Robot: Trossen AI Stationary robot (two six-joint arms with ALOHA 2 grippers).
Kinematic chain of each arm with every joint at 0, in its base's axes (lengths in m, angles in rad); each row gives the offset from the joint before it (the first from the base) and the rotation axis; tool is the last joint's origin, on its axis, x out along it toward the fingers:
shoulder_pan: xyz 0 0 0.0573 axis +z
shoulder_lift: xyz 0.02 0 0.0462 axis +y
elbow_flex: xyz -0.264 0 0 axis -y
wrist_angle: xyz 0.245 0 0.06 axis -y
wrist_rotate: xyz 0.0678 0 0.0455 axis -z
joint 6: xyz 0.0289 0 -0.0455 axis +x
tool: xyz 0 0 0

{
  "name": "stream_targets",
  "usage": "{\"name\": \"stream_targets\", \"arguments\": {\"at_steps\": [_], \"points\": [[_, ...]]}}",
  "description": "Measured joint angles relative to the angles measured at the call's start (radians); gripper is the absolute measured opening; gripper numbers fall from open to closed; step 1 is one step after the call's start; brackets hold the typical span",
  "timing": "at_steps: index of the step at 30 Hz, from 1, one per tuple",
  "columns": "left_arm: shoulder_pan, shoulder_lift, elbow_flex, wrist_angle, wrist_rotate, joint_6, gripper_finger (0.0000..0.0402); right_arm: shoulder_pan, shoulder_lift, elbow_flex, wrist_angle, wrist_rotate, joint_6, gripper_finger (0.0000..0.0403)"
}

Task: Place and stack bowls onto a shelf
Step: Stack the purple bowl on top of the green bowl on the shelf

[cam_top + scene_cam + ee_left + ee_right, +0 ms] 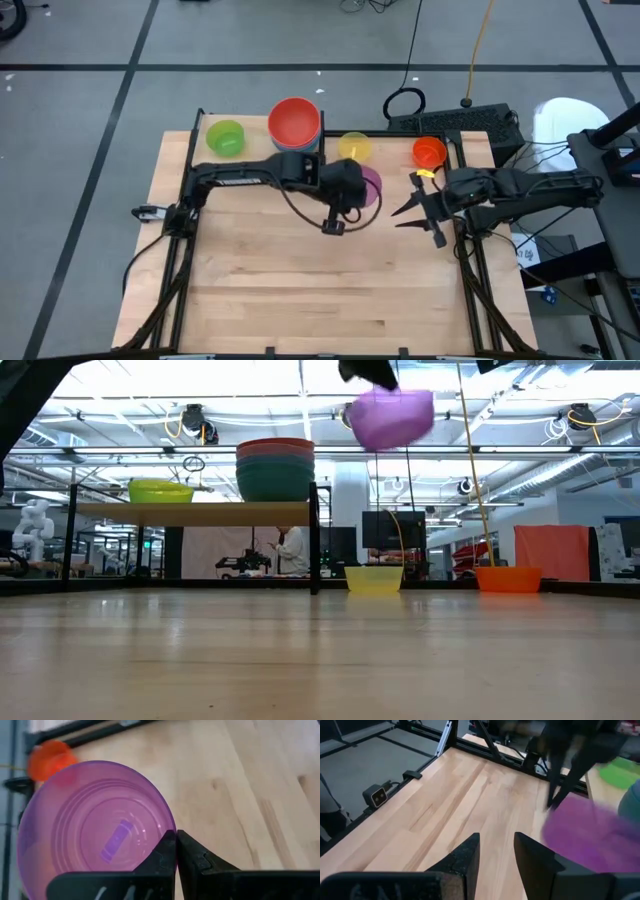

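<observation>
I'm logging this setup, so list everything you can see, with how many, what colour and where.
Purple bowl: one, held in the air above the table.
Stacked bowls: red on top, teal and others beneath, count unclear, on the shelf's end by the upright bar.
Green bowl: one, on the shelf's other end.
Yellow bowl: one, on the table beside the shelf.
Orange bowl: one, on the table's far right.
Shelf: one, light wood, black frame, far edge.
Table: one, light wood.
Left gripper: shut on purple bowl's rim.
Right gripper: open, right side, empty.

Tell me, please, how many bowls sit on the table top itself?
2: the yellow bowl and the orange bowl, both beside the shelf. None seems hidden.
</observation>
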Motion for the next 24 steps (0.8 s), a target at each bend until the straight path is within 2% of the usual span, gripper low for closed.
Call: {"name": "stream_targets", "arguments": {"at_steps": [2, 5, 9, 16, 24], "points": [[0.000, -0.003, 0.056, -0.041, -0.032, -0.042, 0.0002, 0.000, -0.013, 0.000, -0.022, 0.000, -0.002, 0.0116], [0.000, -0.070, 0.026, -0.056, -0.098, -0.107, 0.0002, 0.000, -0.028, 0.000, -0.043, 0.000, -0.003, 0.0116], [-0.005, -0.138, 0.032, -0.122, -0.212, -0.186, 0.0002, 0.000, -0.038, 0.000, -0.061, 0.000, -0.010, 0.0116], [-0.014, -0.260, 0.032, -0.145, -0.389, -0.307, 0.0001, 0.000, -0.045, 0.000, -0.065, 0.000, -0.031, 0.0116], [-0.014, -0.382, 0.032, -0.275, -0.580, -0.418, 0.0001, -0.002, -0.045, 0.000, -0.065, 0.000, -0.039, 0.0116]]}}
